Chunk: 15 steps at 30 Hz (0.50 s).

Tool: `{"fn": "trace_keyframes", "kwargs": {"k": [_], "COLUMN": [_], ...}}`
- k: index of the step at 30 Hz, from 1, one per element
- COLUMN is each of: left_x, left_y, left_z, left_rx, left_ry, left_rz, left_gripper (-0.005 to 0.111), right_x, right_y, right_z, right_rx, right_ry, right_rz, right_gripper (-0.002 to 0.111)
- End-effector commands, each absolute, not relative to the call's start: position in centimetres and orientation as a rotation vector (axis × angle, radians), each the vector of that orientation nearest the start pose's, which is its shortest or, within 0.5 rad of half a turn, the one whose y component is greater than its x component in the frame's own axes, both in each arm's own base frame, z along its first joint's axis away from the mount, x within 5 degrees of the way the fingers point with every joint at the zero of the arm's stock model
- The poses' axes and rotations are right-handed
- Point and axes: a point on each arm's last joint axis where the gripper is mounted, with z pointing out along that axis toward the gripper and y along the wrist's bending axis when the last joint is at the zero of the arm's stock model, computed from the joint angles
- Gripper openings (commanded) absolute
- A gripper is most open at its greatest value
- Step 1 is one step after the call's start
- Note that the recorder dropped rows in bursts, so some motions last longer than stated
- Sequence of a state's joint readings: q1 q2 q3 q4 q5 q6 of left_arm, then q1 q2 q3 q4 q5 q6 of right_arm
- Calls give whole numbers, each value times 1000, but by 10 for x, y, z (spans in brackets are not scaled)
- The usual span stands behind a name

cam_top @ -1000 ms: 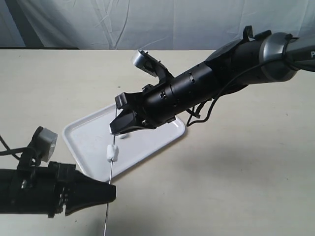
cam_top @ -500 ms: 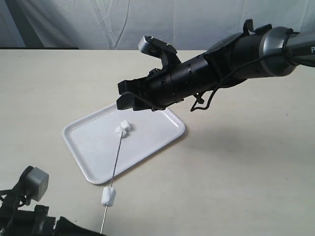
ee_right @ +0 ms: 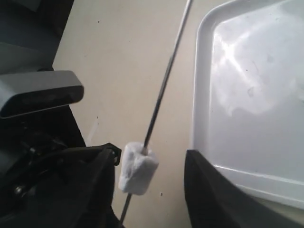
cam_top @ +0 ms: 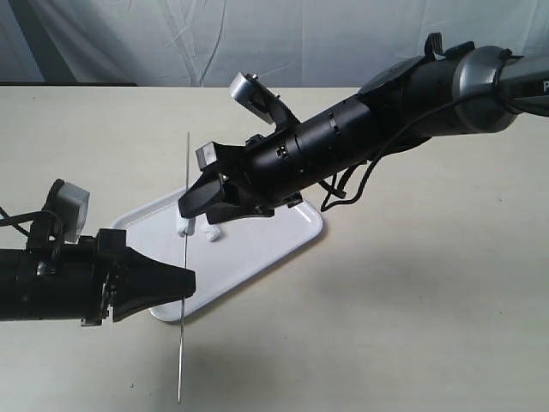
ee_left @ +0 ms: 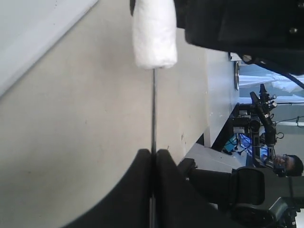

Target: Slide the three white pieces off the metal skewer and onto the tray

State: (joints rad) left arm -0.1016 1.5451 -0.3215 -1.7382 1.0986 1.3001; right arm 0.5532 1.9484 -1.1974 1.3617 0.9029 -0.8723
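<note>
Glossy plastic tray (cam_top: pixel 268 244); metal skewer (cam_top: pixel 187 172)

A beige tabletop (cam_top: pixel 429 326) was backed at 12 o'clock by a white cloth (cam_top: pixel 214 39) (wrinkled, evenly lit).

The metal skewer (cam_top: pixel 186 172) stands as a thin bar across the left part of the tray (cam_top: pixel 274 249). The left gripper (cam_top: pixel 187 283) pinches its lower half, and that arm blocks the near left of the table (cam_top: pixel 412 300). The right gripper (cam_top: pixel 193 210), fingers spread either side of a white piece (ee_right: pixel 137 167) on the rod, hangs over the tray's far left; its arm slants above the far rim. A loose white lump (cam_top: pixel 213 233) lies just beside it. The tray's near right part and the table to its right lie open.
</note>
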Motion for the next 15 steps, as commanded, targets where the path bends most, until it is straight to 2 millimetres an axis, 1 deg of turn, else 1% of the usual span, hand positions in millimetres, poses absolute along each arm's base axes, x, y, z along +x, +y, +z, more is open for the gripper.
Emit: {"fn": "trace_keyframes", "kwargs": {"k": [1,5,8,11,13,14,15], "left_x": [180,180,180,179,178,178,178], "left_y": [-98,-98,-98,-99,-100,-100,-100], "left_z": [158,158,159,161,162,162,162], "left_rx": [-91,-91,-87,-77,-71,-71,-71], "left_ry": [2384,2384,2378,2363,2354,2354,2354], "left_rz": [-1612,-1612,-1624,-1656,-1674,-1674,-1674], "left_gripper": [0,0,0,0,0,0,0], "right_x": [289,288,281,282,282,282,282], "right_y": [262,263,270,271,271,271,271], "right_z": [190,191,190,189,189,189,189], "right_rx": [-674,-688,-732,-722,-722,-722,-722], "right_ry": [2518,2518,2522,2521,2521,2521,2521], "right_rz": [1509,1525,1527,1507,1507,1507,1507], "right_gripper": [45,45,45,44,35,25,21]}}
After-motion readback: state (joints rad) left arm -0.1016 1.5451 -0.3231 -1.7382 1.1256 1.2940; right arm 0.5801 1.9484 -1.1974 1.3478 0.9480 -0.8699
